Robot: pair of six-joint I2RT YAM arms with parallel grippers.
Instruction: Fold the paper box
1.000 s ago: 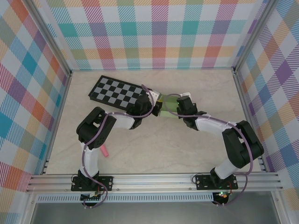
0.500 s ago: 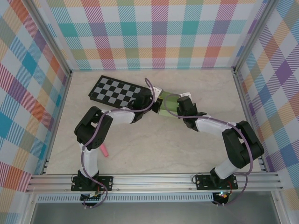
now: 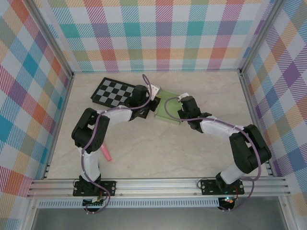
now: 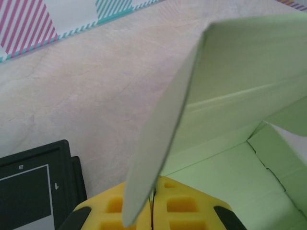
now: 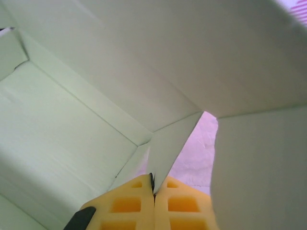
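Grippers pinching thin card
Paper box (image 3: 168,109) lies beside the checkerboard (image 3: 111,92); left gripper (image 4: 152,194) and right gripper (image 5: 153,187) each clamp a flap edge. Probably light, floppy, crease-prone: best held near fold lines.

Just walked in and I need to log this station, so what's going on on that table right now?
Two robot arms are folding a pale green paper box in the middle of the table, beside a checkerboard. The left arm has its jaws shut on a raised flap at the box's left edge. The right arm has its jaws shut on a panel at its right side. The box is partly formed, with panels standing up and the inside open.
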